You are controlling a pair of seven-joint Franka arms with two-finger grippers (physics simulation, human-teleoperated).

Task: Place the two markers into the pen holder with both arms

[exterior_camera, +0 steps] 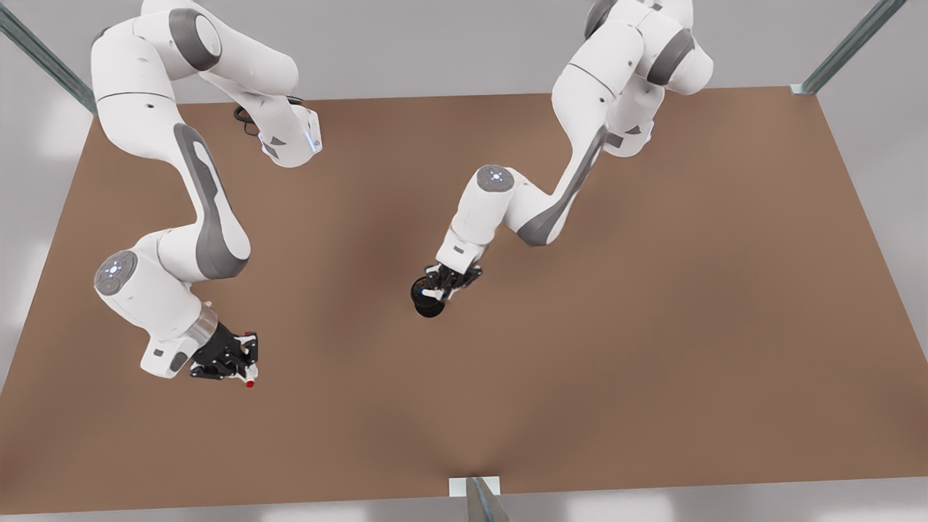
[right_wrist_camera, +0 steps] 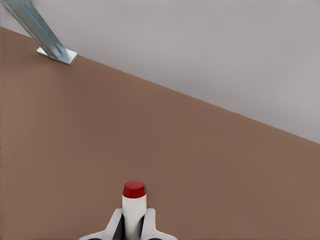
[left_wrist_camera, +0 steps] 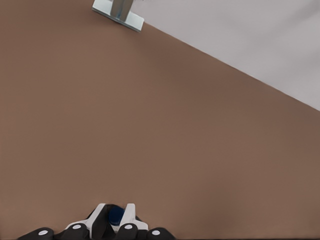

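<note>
The red-capped marker (right_wrist_camera: 134, 202) sticks out between the fingers of my right gripper (right_wrist_camera: 134, 226), which is shut on its white body. In the front view that gripper (exterior_camera: 241, 365) hangs low over the table at the front view's left, the red cap (exterior_camera: 250, 384) pointing outward. My left gripper (exterior_camera: 449, 280) is at the table's middle, right over the black mesh pen holder (exterior_camera: 426, 301). It is shut on the blue-capped marker (left_wrist_camera: 116, 214), whose blue cap shows between the white fingertips (left_wrist_camera: 131, 216). The marker's lower end is hidden by the gripper and holder.
The brown table (exterior_camera: 652, 290) stretches wide around both arms. A metal frame post with a white foot (exterior_camera: 475, 487) stands at the near edge, and other posts (exterior_camera: 844, 51) rise at the far corners.
</note>
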